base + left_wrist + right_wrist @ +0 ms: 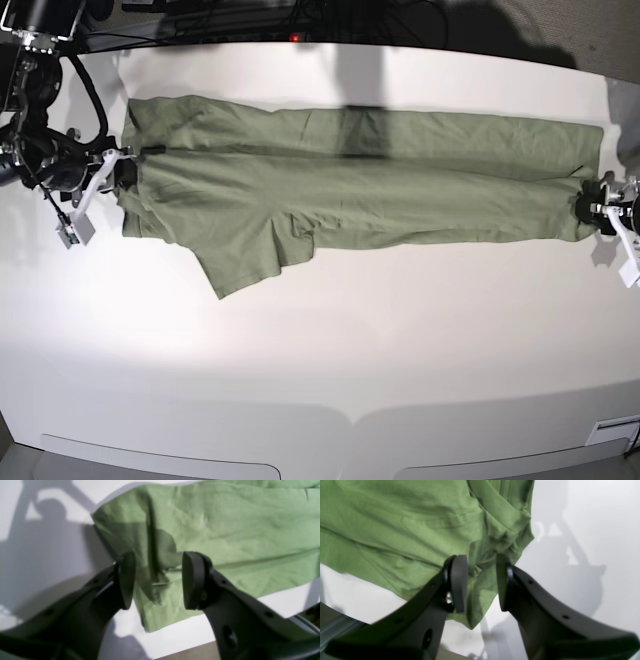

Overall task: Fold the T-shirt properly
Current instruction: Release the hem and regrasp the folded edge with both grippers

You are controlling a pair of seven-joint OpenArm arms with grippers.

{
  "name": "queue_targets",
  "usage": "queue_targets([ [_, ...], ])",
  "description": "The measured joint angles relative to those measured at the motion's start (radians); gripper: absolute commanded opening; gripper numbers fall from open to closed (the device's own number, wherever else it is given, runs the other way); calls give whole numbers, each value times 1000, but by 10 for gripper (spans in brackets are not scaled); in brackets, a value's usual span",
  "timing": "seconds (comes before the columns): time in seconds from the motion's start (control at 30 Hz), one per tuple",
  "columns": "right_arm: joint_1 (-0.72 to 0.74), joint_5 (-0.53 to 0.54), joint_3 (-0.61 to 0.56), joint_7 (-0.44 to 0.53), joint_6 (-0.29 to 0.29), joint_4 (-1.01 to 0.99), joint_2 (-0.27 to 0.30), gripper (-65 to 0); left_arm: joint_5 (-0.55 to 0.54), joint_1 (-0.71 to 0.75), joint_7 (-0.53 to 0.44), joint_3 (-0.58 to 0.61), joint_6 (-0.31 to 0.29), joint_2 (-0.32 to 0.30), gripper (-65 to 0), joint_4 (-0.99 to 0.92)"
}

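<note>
Both wrist views show each claw, left claw (158, 580) and right claw (480, 582), parted over T-shirt (380, 185) edges.

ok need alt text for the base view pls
A green T-shirt lies stretched in a long band across a white table, one sleeve flaring toward the camera. A gripper sits at each end: the right gripper at picture left, the left gripper at picture right.
</note>
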Motion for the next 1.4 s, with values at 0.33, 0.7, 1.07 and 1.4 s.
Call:
queue_targets([
  [0.33,81,202,1,30,0,1,0,-448,-171,-6,-87,-5,-37,22,-354,0],
  [0.7,74,93,1,18,0,-5,-181,-448,-61,100,-115,-18,-57,243,-354,13],
  [1.07,75,-103,-17,149,-1,-169,-266,-448,26,139,-233,-23,-69,287,-354,26],
  [1.4,222,-188,-91,265,3,-399,-261,-448,178,130,-380,-16,-89,309,-358,25],
])
